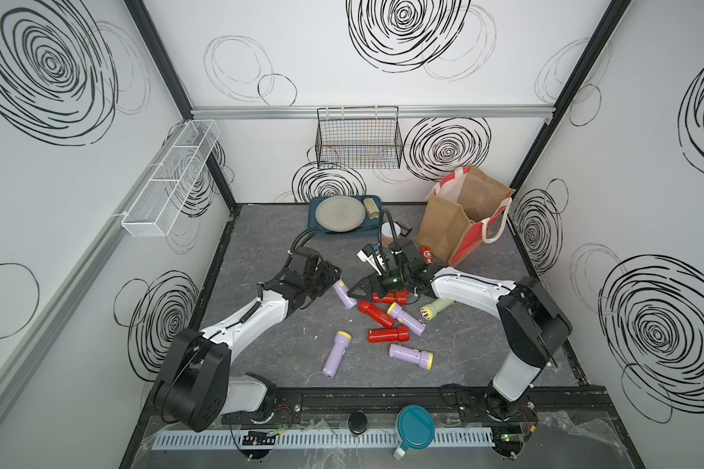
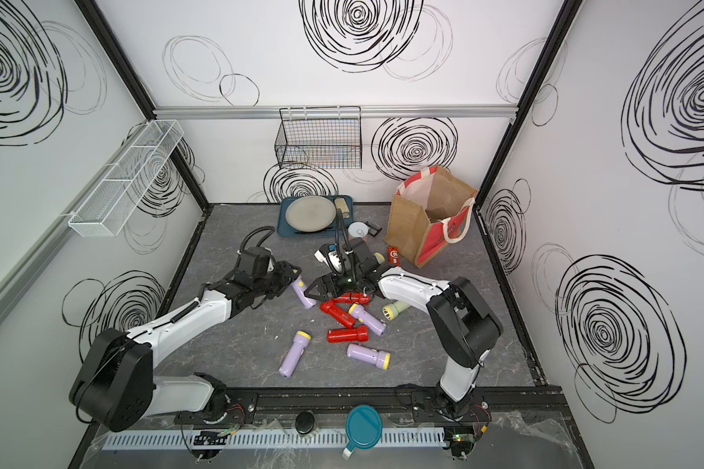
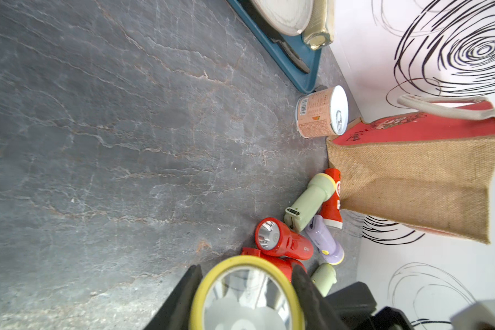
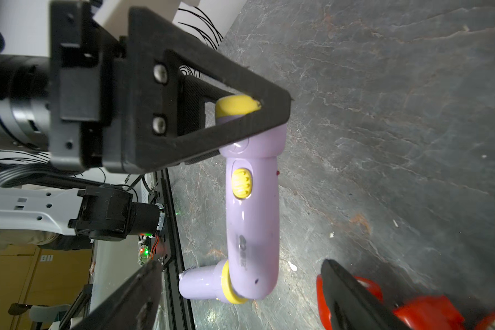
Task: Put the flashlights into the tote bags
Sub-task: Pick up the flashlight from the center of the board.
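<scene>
My left gripper [image 1: 336,282] [image 3: 246,275] is shut on the yellow head of a lilac flashlight [image 1: 344,295] [image 4: 252,214], whose body hangs down toward the table. My right gripper [image 1: 355,290] [image 4: 237,288] stands open, its jaws wide on either side of that flashlight's tail end and not touching it. Several more flashlights lie mid-table: red [image 1: 389,335], lilac [image 1: 410,356] and pale green [image 1: 435,308]. An orange-red one [image 1: 426,255] lies by the tote bag. The brown jute tote bag [image 1: 464,219] [image 3: 412,185] stands open at the back right.
A blue tray [image 1: 313,211] with a grey plate [image 1: 340,213] sits at the back. A tin with a white lid [image 3: 322,113] stands between tray and bag. A black wire basket [image 1: 358,140] hangs on the back wall, a white mesh shelf [image 1: 171,178] on the left wall.
</scene>
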